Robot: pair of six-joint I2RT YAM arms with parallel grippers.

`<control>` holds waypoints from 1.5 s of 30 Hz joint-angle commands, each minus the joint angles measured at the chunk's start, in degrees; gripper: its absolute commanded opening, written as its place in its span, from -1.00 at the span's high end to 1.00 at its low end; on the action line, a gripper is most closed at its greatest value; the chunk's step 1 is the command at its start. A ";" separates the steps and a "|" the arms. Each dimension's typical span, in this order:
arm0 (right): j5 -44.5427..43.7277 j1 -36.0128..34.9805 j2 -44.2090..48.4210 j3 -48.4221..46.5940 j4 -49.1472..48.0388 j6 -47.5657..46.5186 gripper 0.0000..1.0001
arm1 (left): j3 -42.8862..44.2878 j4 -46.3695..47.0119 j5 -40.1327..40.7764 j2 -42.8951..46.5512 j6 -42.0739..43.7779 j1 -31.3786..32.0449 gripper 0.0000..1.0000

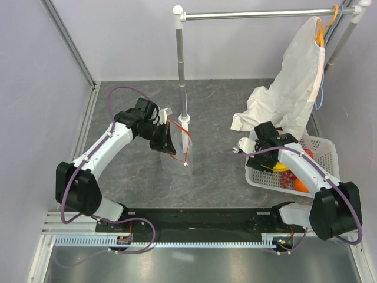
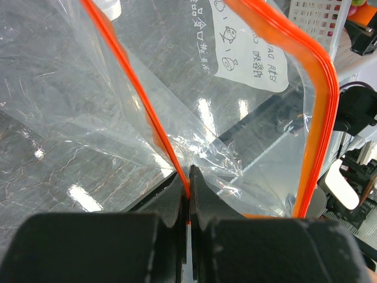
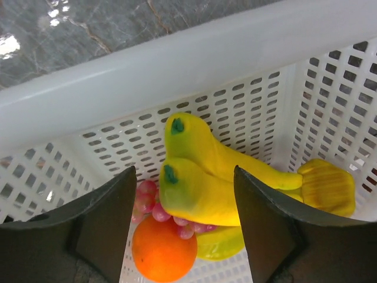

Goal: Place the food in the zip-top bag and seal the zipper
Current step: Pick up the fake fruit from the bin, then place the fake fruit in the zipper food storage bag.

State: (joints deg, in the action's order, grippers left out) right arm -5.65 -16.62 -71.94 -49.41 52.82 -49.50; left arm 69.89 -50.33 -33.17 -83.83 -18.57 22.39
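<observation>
Left gripper (image 2: 189, 180) pinched tight on zip-top bag (image 2: 106, 88) at its zipper (image 2: 138, 100), mid-table | film looks thin, floppy, slippery | right gripper (image 3: 184, 177) spread wide above banana (image 3: 227, 186) in basket (image 3: 177, 65) | likely light, firm; grab mid-body

A white perforated plastic basket (image 1: 326, 142) sits at the right of the grey marble-patterned desk (image 1: 218, 112). Just behind it, a large white cloth bag (image 1: 294, 88) hangs from an orange hanger (image 1: 320, 33) on a silver metal rail (image 1: 259, 15), its lower end crumpled on the desk.
</observation>
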 commanded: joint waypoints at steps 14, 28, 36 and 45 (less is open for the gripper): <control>13.20 5.99 7.16 -6.99 3.23 -4.12 0.94 | -0.45 2.07 -0.32 1.57 -0.15 0.46 0.96; 46.19 5.90 6.20 -35.57 12.40 21.09 1.00 | -0.45 1.90 -2.86 1.13 0.37 0.37 0.96; 66.37 5.90 4.09 -29.80 -4.63 51.37 1.00 | -1.42 1.64 -5.50 1.83 1.16 0.37 0.96; 71.13 2.48 5.49 -19.50 -29.32 73.98 1.00 | -1.86 1.46 -6.46 1.57 2.13 0.37 0.96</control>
State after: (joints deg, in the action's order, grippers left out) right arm 59.75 -12.14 -68.97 -69.56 40.53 9.63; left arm 68.25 -49.36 -36.62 -83.64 -18.44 22.39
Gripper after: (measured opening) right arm 0.193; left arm 0.032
